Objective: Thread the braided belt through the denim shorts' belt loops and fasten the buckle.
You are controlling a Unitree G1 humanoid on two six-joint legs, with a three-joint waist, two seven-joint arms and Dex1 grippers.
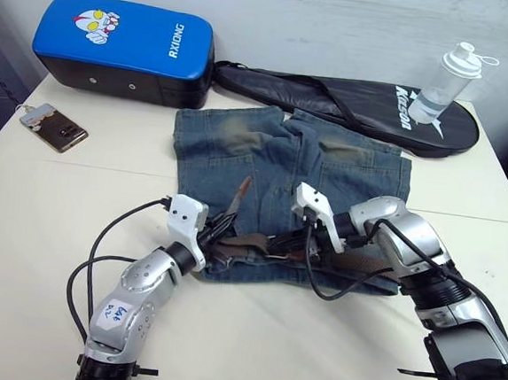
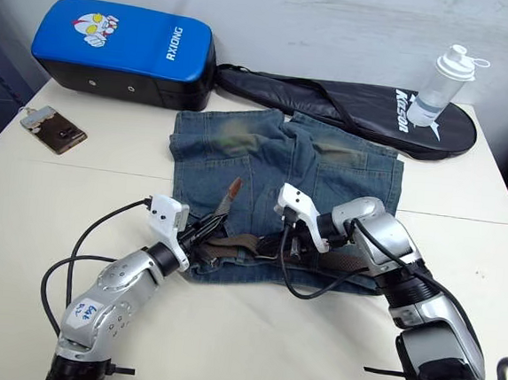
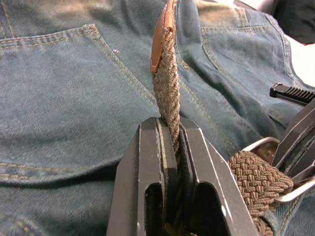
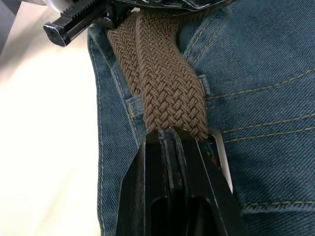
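The denim shorts (image 1: 285, 188) lie flat on the table (image 1: 47, 216), the braided belt (image 4: 165, 83) along their waistband. The left gripper (image 3: 170, 147) pinches the belt's tip; the right gripper (image 4: 170, 132) clamps the strap beside the buckle (image 4: 221, 157) — mostly hidden.

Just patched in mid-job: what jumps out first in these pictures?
Both pincers meet at the near waistband of the denim shorts: the left pincer is clamped on the braided belt near its leather tip, the right pincer shut on the belt beside the buckle. Behind lies a blue pad.
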